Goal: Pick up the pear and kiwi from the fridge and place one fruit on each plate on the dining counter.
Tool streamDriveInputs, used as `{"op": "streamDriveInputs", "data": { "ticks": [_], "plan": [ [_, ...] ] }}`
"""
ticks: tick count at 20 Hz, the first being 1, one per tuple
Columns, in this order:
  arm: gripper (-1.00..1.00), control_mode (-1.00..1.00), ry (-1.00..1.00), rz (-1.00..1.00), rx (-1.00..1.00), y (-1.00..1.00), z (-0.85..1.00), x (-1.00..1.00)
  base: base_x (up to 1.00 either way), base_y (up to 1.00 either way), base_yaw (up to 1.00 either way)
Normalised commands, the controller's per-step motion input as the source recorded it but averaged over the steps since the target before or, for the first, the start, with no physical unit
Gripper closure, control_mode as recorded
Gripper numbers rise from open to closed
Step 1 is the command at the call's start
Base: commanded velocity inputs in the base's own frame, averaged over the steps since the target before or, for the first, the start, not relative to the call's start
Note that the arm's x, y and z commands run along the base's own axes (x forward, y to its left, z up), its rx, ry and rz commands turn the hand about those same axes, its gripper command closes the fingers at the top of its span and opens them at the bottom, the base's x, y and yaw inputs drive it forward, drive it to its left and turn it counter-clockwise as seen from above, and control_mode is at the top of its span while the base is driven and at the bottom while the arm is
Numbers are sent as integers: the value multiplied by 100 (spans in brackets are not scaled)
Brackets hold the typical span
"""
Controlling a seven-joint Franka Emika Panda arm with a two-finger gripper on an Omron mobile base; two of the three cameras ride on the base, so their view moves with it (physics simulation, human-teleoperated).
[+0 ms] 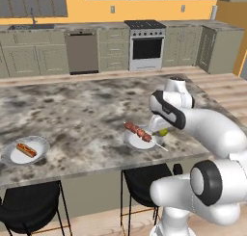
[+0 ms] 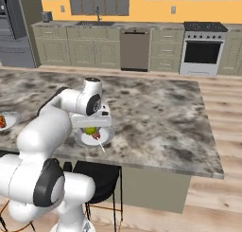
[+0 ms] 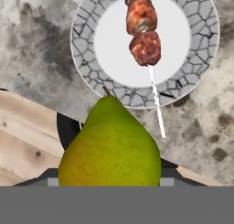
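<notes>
A yellow-green pear (image 3: 109, 145) fills the lower hand view, held from both sides, and my gripper (image 1: 162, 130) is shut on it. The pear (image 1: 164, 132) (image 2: 90, 130) hangs just above the near right side of a pale plate (image 1: 131, 142) (image 2: 108, 137) (image 3: 87, 35) that bears a skewer of reddish meat pieces (image 3: 142, 26). That plate lies near the front edge of the dining counter (image 1: 82, 105). A second plate (image 1: 42, 144) with a hot dog lies far to the left. The kiwi is out of view. The fridge (image 2: 9, 32) stands far back on the left.
Black stools (image 1: 29, 206) (image 1: 144, 182) stand under the counter's front edge. The skewer's thin white stick (image 3: 156, 104) juts past the plate rim toward the counter edge. Wall cabinets, a dishwasher and a stove (image 1: 146, 45) line the far wall. Wooden floor lies right of the island.
</notes>
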Motion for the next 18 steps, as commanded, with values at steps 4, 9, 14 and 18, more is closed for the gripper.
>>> {"op": "streamDriveInputs", "data": {
  "ticks": [4, 9, 14, 18],
  "plan": [
    [100, -100, 0, 0, -11, 47, -20, 7, 0, 0, 0],
    [100, -100, 2, 0, -3, 23, -17, 41, 0, 0, 0],
    [100, -100, 3, 0, 0, 1, -32, 45, 0, 0, 0],
    [100, -100, 1, 0, -2, 9, -34, 32, 0, 0, 0]
  ]
}}
